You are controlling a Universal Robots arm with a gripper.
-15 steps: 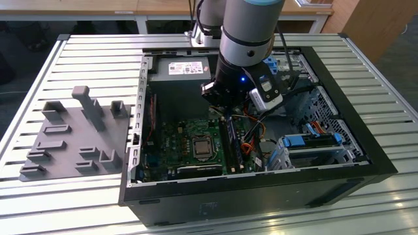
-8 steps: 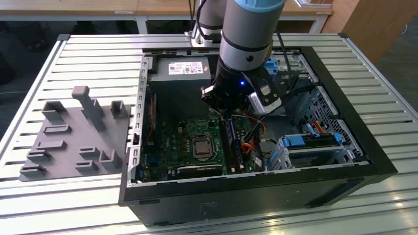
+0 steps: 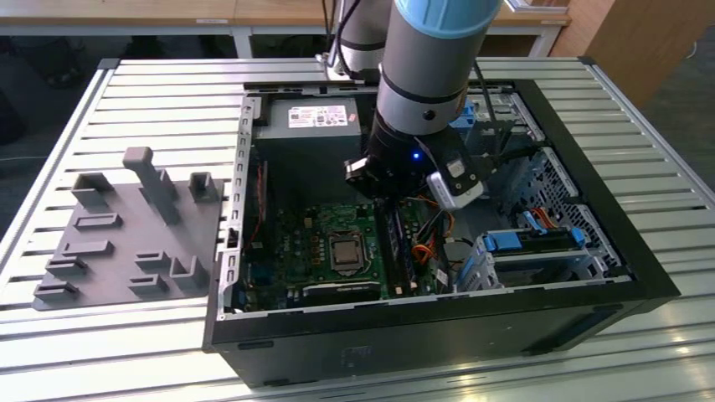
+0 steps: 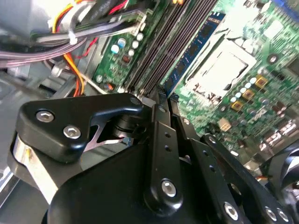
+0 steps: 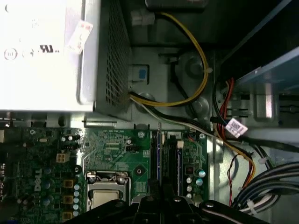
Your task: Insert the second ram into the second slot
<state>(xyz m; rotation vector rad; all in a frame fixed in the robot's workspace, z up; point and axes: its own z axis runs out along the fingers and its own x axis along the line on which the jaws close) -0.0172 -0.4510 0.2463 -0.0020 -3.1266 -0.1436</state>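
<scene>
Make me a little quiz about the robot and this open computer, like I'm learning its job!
1. True or false: the gripper is outside the computer case.
2. Pick one: what colour is the ram stick lying next to the square processor socket? A red, B blue, C yellow.
3. Fill the gap: in the exterior view, the grey tray sits on the slatted table to the case's ___.

Key: 1 false, it is down inside the case at the ram slots. 2 B. 3 left.
</scene>
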